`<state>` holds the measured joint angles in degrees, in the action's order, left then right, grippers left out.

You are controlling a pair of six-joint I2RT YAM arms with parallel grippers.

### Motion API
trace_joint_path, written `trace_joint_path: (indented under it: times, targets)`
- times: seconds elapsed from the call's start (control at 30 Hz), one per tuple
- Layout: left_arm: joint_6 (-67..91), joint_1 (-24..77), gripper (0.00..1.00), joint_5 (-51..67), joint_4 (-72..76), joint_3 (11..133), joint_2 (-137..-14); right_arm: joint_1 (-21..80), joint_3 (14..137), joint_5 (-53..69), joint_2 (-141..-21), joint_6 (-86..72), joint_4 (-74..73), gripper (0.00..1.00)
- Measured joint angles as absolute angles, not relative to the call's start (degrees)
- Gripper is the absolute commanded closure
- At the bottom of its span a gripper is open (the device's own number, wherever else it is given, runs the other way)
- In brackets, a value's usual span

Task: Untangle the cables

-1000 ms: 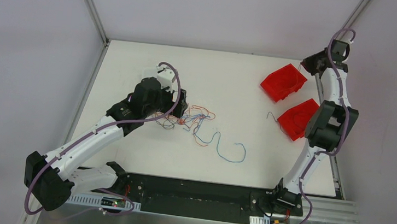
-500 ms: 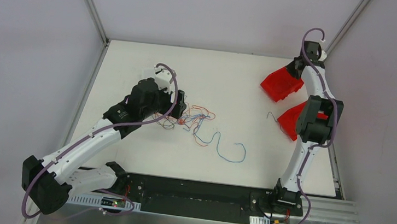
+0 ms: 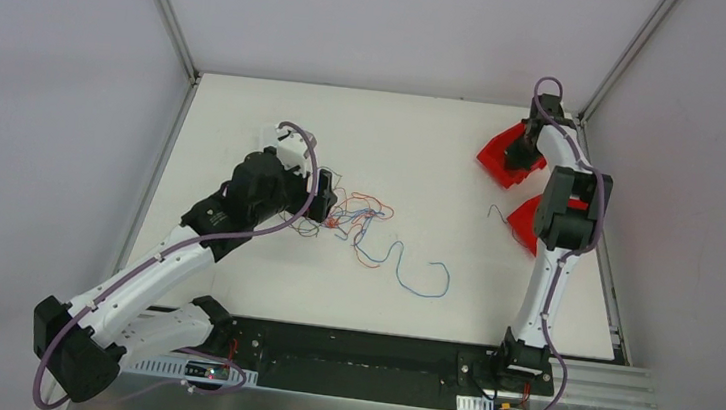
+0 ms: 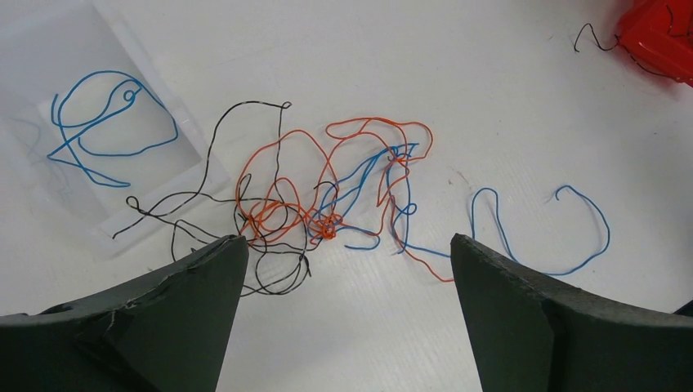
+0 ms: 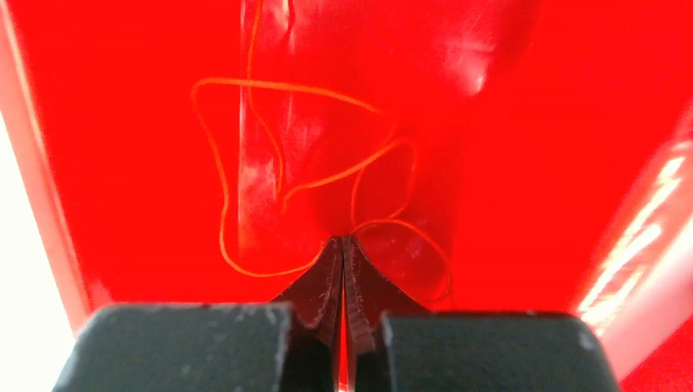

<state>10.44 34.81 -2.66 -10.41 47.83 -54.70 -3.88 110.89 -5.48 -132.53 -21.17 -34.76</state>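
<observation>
- Cables lay tangled on the tabletop beneath the left jaws, spread wide.
- Right jaws, clenched, met an orange cable inside a red bin.

We cannot tell whether the right claw pinches the orange cable at its tips. Beyond the left claw, a red bin is cut off.

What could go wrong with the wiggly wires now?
The open left gripper sits over the tangle, where orange, blue and black cables cross. Closing there might grab several and tighten the knot. The right gripper is shut on an orange cable over the red bin. Its loops could cling to the gripper when released.
</observation>
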Motion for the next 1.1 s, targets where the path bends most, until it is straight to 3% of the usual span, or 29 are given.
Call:
trace_joint_path:
  times: [0.33,0.83,1.1]
  targets:
    - [10.5,34.81,0.01,-2.63,-10.44,46.74,-51.37,-1.3,108.2,-1.28,-131.76,-20.12,-35.35,1.0]
    - [11.29,34.81,0.01,-2.66,-10.63,45.91,-48.62,8.56,77.25,6.11,-111.11,-23.51,-30.35,1.0]
    - [11.49,34.81,0.01,-2.61,-10.63,45.91,-48.9,8.93,78.81,5.72,-106.02,-23.75,-31.09,1.0]
